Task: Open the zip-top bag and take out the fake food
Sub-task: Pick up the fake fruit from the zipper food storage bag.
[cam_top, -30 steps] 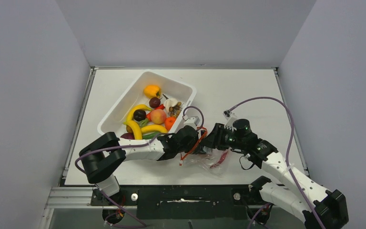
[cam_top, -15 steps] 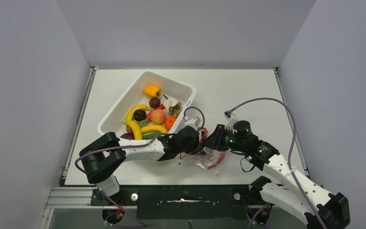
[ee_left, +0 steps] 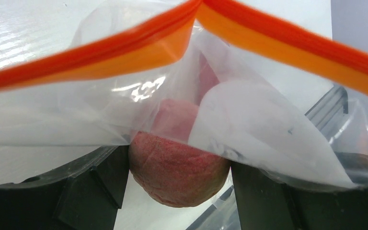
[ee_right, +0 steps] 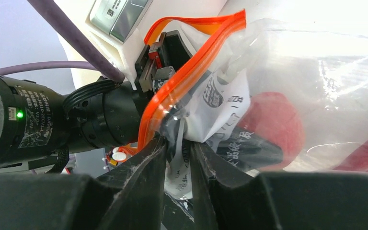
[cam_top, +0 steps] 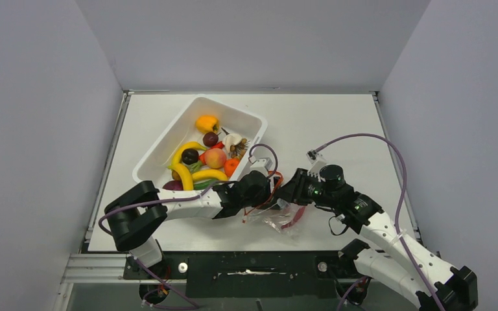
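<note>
left gripper [ee_left: 179,165]: clamps red fake food [ee_left: 177,177] at zip-top bag [ee_right: 316,72] mouth | right gripper [ee_right: 178,143]: pinches bag film under zip strip [ee_right: 191,67]

Probably a robotics lab: plain grey walls [cam_top: 39,129] box in a white table [cam_top: 337,123] edged by aluminium rail [cam_top: 97,265].

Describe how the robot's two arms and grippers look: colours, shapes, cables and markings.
The left arm and right arm have white links with black joints. A purple cable loops along each. The left gripper and right gripper have black, angular fingers. One black cylindrical motor housing carries a printed label and a small green light.
</note>
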{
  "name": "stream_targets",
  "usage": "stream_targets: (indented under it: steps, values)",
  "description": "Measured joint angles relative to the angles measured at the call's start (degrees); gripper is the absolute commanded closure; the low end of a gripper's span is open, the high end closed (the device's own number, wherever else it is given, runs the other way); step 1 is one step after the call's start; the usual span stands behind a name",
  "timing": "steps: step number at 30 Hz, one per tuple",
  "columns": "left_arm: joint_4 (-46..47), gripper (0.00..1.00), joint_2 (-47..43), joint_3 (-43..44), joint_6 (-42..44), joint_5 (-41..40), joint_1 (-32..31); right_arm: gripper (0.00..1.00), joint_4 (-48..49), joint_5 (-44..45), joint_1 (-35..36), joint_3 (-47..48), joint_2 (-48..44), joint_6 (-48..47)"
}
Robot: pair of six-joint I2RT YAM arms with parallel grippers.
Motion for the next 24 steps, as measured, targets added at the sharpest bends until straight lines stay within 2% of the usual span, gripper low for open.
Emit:
stream_targets:
  steps: [5, 10, 14, 19, 24]
  values:
    - [-0.5, 0.75, -0.8, -0.5, 0.0, -0.3, 0.2, 0.65, -0.2, 0.2, 0.0, 0.0, -1.0, -0.1]
    - [-0.6, 0.76, -1.2, -0.5, 0.0, -0.3, 0.3, 0.76, -0.5, 0.6, -0.1, 0.1, -1.2, -0.5]
    - [-1.0, 0.76, -1.2, -0.6, 0.0, -0.5, 0.3, 0.78, -0.5, 0.2, 0.0, 0.4, -1.2, -0.5]
    - [-3.1, 0.76, -1.9, -0.6, 0.7, -1.5, 0.5, 0.85, -0.9, 0.1, -0.1, 0.8, -1.4, -1.6]
    - [-4.8, 0.77, -5.5, -0.6, 1.0, -2.1, 1.4, 0.93, -5.2, 2.2, -0.9, 0.8, -1.8, -4.9]
